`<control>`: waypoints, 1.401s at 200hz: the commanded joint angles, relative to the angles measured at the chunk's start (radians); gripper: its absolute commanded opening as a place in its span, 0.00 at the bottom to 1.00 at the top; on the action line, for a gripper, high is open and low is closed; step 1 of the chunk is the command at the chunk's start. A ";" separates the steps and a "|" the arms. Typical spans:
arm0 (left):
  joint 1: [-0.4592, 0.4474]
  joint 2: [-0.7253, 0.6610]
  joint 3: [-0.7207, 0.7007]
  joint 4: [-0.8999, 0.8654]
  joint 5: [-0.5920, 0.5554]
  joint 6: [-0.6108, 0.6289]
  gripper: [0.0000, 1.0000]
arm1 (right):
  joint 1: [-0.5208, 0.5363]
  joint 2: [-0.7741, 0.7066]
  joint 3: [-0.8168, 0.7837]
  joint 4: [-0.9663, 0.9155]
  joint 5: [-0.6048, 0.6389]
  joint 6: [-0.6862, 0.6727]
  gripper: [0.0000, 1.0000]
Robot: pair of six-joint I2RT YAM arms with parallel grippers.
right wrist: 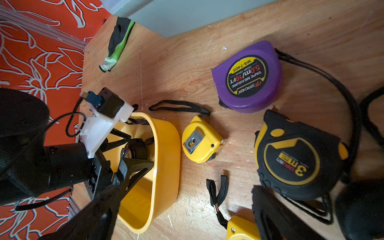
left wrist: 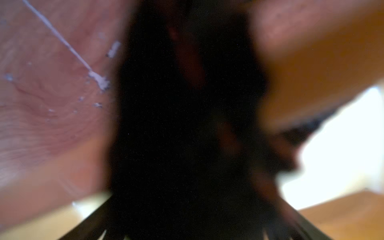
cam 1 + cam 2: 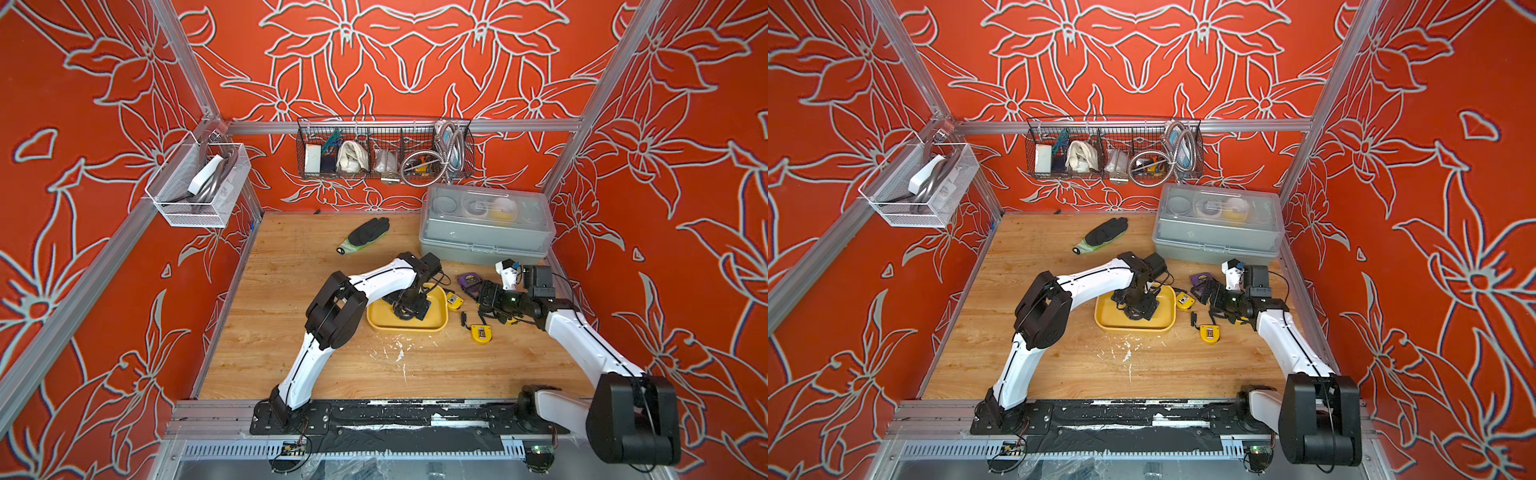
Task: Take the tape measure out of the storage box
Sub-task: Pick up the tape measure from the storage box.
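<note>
Yellow plastic, the box (image 3: 415,328) sits on the wooden table (image 3: 291,332), with the black tape measure (image 1: 133,150) lying inside it. The left gripper (image 3: 409,308) reaches down into the box, its fingers (image 1: 135,166) on either side of the tape measure. Whether they press on it I cannot tell, as the left wrist view is a dark blur. Just beside the box lies a small yellow tape (image 1: 200,141). Farther from the box are a purple tape (image 1: 249,76) and a black-and-yellow tape (image 1: 299,164). The right gripper (image 1: 299,192) hangs over the last, spread wide and holding nothing.
</note>
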 commanded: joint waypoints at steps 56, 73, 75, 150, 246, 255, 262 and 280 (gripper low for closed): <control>-0.002 -0.007 -0.076 -0.013 0.045 0.020 0.69 | 0.002 -0.014 -0.036 -0.002 -0.031 -0.001 1.00; -0.002 -0.027 -0.079 -0.011 0.040 0.033 0.66 | 0.004 -0.018 -0.045 0.000 -0.060 0.002 1.00; -0.002 -0.030 -0.079 -0.012 0.040 0.035 0.65 | 0.003 -0.017 -0.044 0.001 -0.066 0.002 1.00; -0.002 -0.177 -0.057 -0.037 0.098 0.185 0.54 | 0.075 0.167 -0.067 0.200 -0.422 0.078 1.00; -0.002 -0.281 -0.053 -0.015 0.153 0.214 0.51 | 0.228 0.319 0.037 0.348 -0.499 0.204 0.93; -0.002 -0.289 -0.046 -0.015 0.160 0.211 0.51 | 0.231 0.315 0.029 0.384 -0.499 0.231 0.92; -0.002 -0.298 -0.041 -0.015 0.167 0.211 0.51 | 0.232 0.305 0.028 0.399 -0.497 0.241 0.91; -0.002 -0.312 -0.035 -0.013 0.168 0.211 0.51 | 0.231 0.252 0.063 0.274 -0.422 0.162 0.92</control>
